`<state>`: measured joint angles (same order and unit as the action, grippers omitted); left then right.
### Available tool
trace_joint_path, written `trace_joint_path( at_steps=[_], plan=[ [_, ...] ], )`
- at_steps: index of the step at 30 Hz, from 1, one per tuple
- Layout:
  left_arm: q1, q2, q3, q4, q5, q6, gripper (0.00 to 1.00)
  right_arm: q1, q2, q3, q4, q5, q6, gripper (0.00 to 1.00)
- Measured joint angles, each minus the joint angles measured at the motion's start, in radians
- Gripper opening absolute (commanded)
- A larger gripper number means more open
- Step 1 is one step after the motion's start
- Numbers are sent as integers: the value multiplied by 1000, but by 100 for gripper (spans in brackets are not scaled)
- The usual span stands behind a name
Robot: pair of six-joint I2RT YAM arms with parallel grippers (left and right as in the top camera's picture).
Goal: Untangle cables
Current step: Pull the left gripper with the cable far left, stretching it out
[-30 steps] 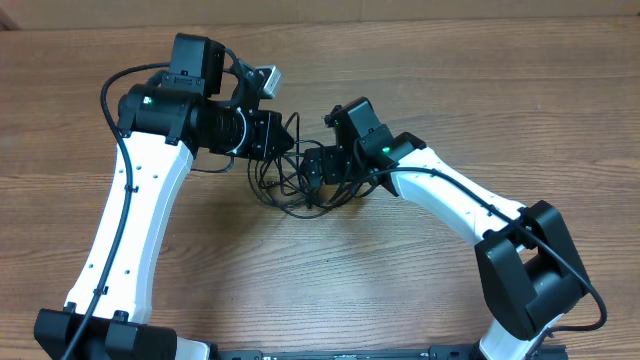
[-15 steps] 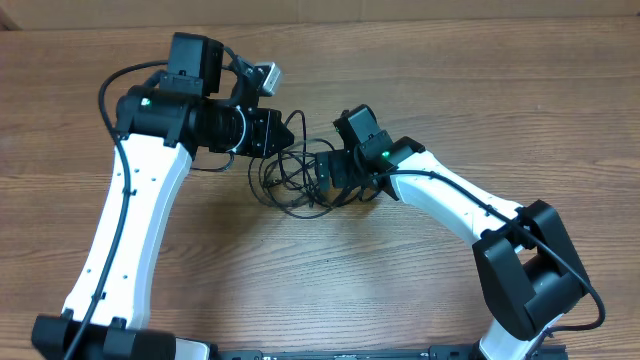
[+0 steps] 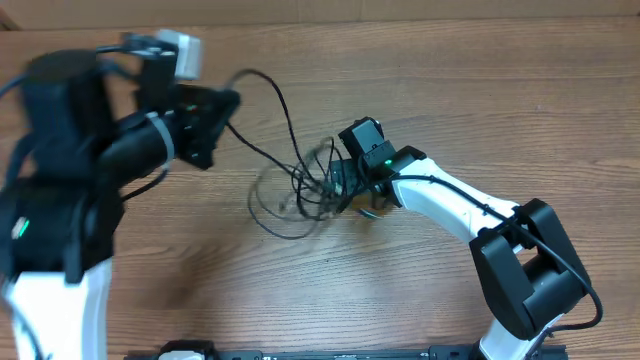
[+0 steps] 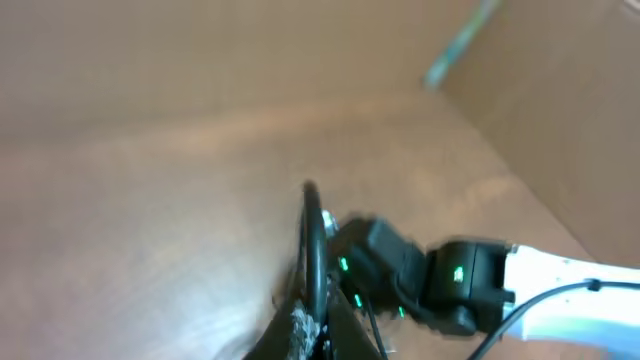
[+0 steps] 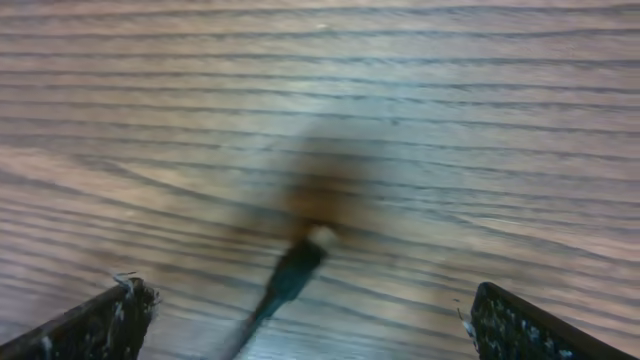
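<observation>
Your left pincer [image 3: 222, 105] is closed, seemingly on a strand running out from the cables [image 3: 303, 183]. Your right pincer [image 5: 305, 298] gapes wide, with a plug tip [image 5: 320, 237] lying between its fingers.

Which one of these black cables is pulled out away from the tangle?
The cable clamped in the left gripper: it runs stretched from there down to the tangle, while the other cables lie looped together on the table.

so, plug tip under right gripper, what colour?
Plug tip: pale silver-white, on black cable; right wrist view best.
</observation>
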<state>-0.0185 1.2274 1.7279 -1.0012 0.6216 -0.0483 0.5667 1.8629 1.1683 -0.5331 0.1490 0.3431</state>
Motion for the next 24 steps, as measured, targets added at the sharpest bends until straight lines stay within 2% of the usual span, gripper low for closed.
trace_joint_path(
  at_steps=[5,10,16,24],
  plan=[
    [58,-108,6,90,-25,-1,4,-38,0,0,-2,10,0,100],
    [67,-171,11,118,-135,-20,5,-98,0,-1,-12,17,0,100],
    [67,-172,13,57,-199,-30,4,-141,0,-4,-32,16,0,100],
    [67,-68,13,-104,-235,-31,4,-141,0,-4,-46,7,1,100]
  ],
)
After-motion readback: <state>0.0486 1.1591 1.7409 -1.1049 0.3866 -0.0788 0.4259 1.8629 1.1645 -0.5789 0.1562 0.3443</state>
